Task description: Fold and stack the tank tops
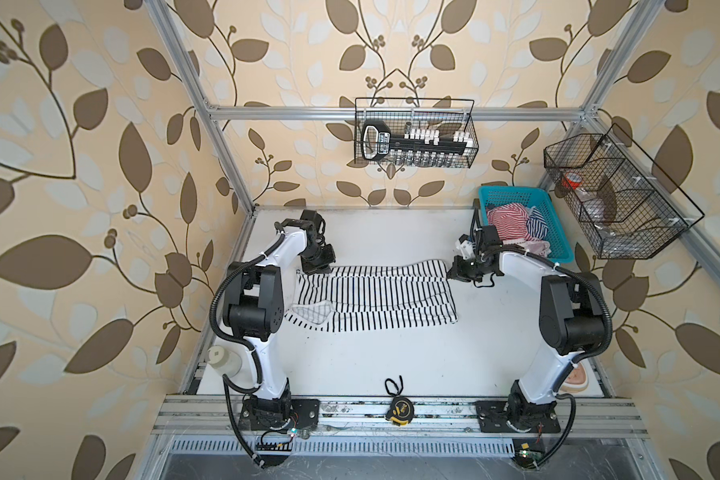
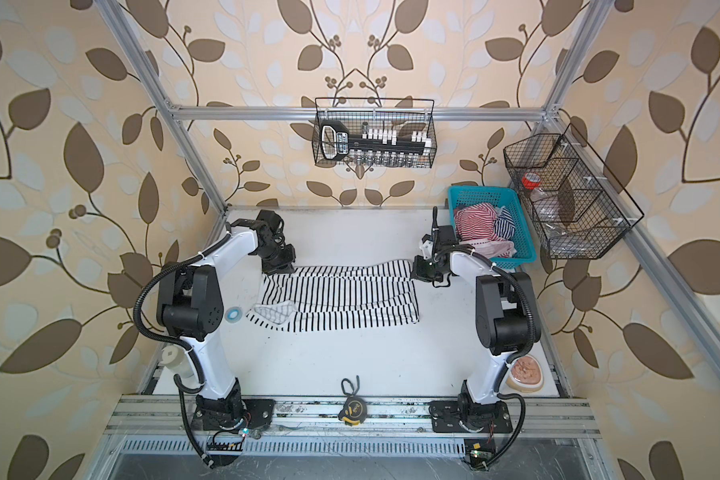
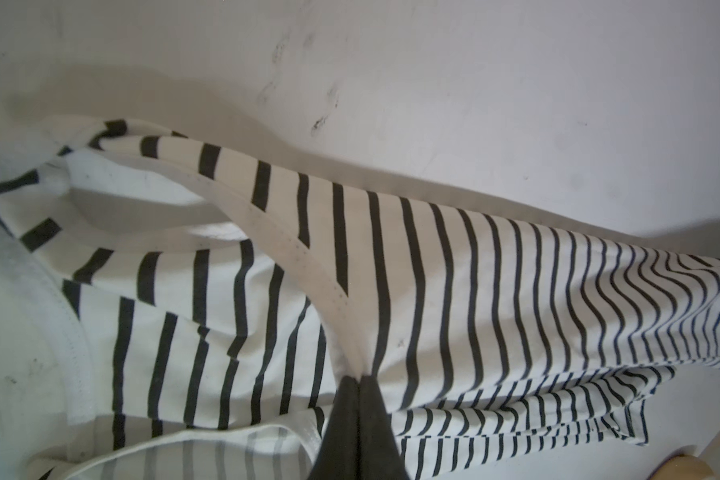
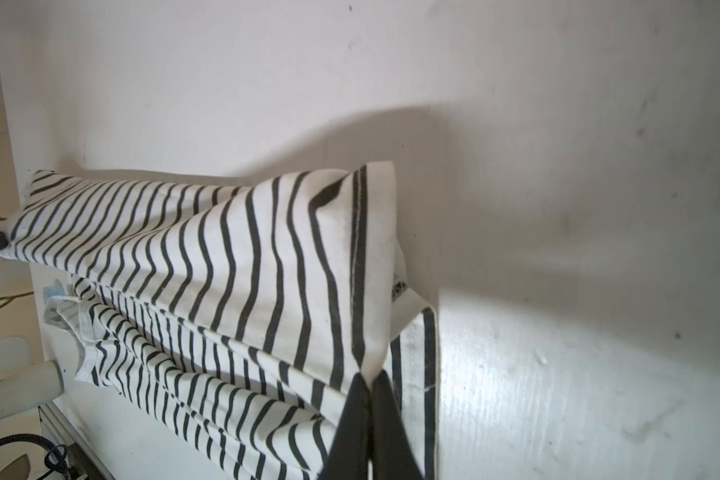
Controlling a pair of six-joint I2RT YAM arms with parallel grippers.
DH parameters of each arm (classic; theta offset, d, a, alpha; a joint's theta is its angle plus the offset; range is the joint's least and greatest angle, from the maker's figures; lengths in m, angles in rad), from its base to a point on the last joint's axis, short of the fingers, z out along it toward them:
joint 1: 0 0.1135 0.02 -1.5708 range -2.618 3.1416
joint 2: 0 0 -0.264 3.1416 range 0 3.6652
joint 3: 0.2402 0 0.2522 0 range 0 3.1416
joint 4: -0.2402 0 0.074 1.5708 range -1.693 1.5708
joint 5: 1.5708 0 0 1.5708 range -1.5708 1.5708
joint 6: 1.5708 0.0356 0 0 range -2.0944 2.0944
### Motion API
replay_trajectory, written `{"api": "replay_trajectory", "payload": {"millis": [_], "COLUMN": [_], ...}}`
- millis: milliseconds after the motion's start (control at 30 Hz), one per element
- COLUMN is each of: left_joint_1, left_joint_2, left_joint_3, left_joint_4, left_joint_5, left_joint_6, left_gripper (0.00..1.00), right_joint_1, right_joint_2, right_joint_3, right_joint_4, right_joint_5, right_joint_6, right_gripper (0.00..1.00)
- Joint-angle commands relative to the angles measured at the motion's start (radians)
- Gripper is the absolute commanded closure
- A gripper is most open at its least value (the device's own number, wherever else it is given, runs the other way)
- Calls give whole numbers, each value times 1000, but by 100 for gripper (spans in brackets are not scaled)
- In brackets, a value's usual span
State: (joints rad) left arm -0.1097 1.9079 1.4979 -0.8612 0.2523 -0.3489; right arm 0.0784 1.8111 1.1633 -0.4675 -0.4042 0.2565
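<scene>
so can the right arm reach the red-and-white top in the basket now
Likely not yet: the right gripper is shut on the black-and-white tank top. The red-and-white top lies uncovered in the turquoise basket close behind it.

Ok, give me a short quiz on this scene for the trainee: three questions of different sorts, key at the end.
1. True or false: the left gripper and the right gripper are both shut on the black-and-white tank top.
2. How many tank tops lie on the table?
3. Where do the red-and-white top and the navy-and-white top lie? A) in the turquoise basket B) on the table C) in the right gripper
Key: 1 true; 2 one; 3 A.
</scene>
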Motion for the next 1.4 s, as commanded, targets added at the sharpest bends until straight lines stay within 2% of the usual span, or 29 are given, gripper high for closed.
{"api": "replay_trajectory", "payload": {"millis": [0,500,600,633,733,867,1000,1067,1133,1300,1367], "left_joint_1": [11,9,10,10,9,8,8,7,7,6,6], "left_joint_2": [-56,-61,-57,-55,-60,-111,-171,-183,-174,-60,-11], "left_joint_3": [-33,-150,-158,-156,-150,-139,-102,-68,-40,29,47], "left_joint_4": [-12,1,-4,-8,-22,-51,-84,-88,-69,-29,-12], "left_joint_5": [-24,-42,-45,-44,-31,-30,-39,-39,-28,23,24], "left_joint_6": [-7,-28,-31,-31,-32,-26,-26,-31,-37,-53,-56], "left_gripper": [100,100,100,89,72,63,61,61,62,73,77], "right_joint_1": [-2,22,26,27,27,27,48,76,105,182,200], "right_joint_2": [-33,-28,-25,-25,-46,-117,-171,-177,-169,-47,14], "right_joint_3": [-41,-124,-125,-123,-116,-98,-46,-8,22,144,193], "right_joint_4": [-22,-43,-49,-51,-69,-95,-120,-128,-113,-87,-85], "right_joint_5": [19,74,84,91,129,172,199,215,205,137,104], "right_joint_6": [-25,-28,-25,-22,-9,6,16,20,27,30,33], "right_gripper": [100,100,93,89,77,67,62,63,67,92,98]}}
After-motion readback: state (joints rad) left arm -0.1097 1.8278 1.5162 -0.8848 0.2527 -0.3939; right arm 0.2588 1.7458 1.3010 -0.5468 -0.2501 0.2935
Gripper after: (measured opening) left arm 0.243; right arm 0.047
